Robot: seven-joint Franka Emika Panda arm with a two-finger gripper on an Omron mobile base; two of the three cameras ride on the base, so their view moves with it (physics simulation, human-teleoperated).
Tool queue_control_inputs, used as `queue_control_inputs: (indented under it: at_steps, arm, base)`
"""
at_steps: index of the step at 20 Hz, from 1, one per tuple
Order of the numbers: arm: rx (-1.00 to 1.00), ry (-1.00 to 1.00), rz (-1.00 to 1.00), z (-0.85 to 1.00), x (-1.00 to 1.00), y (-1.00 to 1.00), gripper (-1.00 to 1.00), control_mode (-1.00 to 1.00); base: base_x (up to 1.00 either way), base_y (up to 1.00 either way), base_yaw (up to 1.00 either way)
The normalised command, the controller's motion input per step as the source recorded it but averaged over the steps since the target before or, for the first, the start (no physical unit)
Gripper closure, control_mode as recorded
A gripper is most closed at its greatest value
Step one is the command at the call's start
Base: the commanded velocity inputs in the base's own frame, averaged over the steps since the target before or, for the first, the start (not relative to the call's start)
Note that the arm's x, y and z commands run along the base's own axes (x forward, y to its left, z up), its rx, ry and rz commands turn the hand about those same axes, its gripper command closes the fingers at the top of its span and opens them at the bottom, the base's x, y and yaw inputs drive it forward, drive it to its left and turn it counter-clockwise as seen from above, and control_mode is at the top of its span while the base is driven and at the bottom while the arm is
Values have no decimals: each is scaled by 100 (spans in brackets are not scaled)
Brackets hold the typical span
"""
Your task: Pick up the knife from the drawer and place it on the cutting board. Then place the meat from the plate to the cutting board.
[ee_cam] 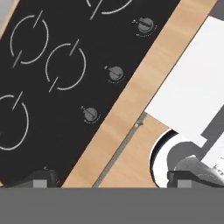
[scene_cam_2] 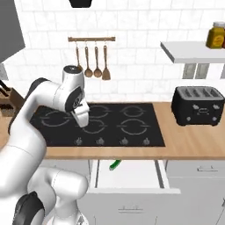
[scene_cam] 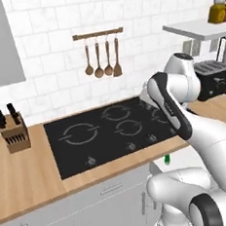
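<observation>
Bright, even rendered light, soft shadows, slightly blurry.

My arm (scene_cam_2: 30,132) rises from the base, bends sharply at the elbow and reaches forward, with the wrist turned downward. The gripper (scene_cam_2: 82,119) hangs at the end of it, pointing down. In the hand view the two dark fingertips (ee_cam: 43,178) stand far apart at the bottom corners, jaws spread wide with nothing between them. From the left base view the hand seems tucked behind my forearm (scene_cam: 169,107).
</observation>
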Motion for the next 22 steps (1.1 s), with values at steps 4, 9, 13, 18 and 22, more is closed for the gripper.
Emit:
queue_control_inputs:
  at_steps: [4, 9, 13, 18, 22]
  arm:
    - [0, 0, 0, 0, 0, 0, -100, 100]
    - [0, 0, 0, 0, 0, 0, -100, 100]
    - [0, 0, 0, 0, 0, 0, -100, 100]
    - [0, 0, 0, 0, 0, 0, -100, 100]
    - [0, 0, 0, 0, 0, 0, -100, 100]
  base:
    - [-33, 29, -93]
    - [-61, 59, -79]
    - [-53, 73, -75]
    - [-11, 63, -83]
    - [8, 76, -76]
